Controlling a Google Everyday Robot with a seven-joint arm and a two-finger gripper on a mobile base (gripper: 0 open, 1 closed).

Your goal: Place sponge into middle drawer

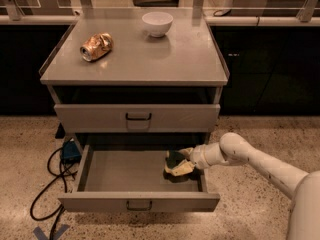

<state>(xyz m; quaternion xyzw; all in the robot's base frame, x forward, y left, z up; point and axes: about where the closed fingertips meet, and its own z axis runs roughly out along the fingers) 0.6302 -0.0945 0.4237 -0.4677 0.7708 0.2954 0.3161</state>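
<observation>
since the wide grey metal cabinet [150,59] fills most of what i can see from here, i will start there. it has a flat top and two drawer fronts that show. the lower one, the wide shallow grey middle drawer [125,174] with a small dark handle, is pulled right out. the matching grey upper drawer [90,118] is pushed shut.

a long white robot arm [260,164] comes in from the right and reaches over the side of the open drawer. on the floor to the left lie some black cables [42,184]. up on the cabinet top sit a small round white bowl [157,23] and a crushed gold can [97,46], well apart from each other.

the two-finger gripper [179,161] is down inside the open drawer, near its back right corner. its fingers look closed on the little dark green sponge [175,164].

so most of the job looks done to me. the drawer is open and the sponge is inside its walls. what is left is to let go and pull the arm out.

the sponge looks small and soft. it is tilted, and all that shows of it is dark green. i cannot tell if it touches the drawer floor yet.
</observation>
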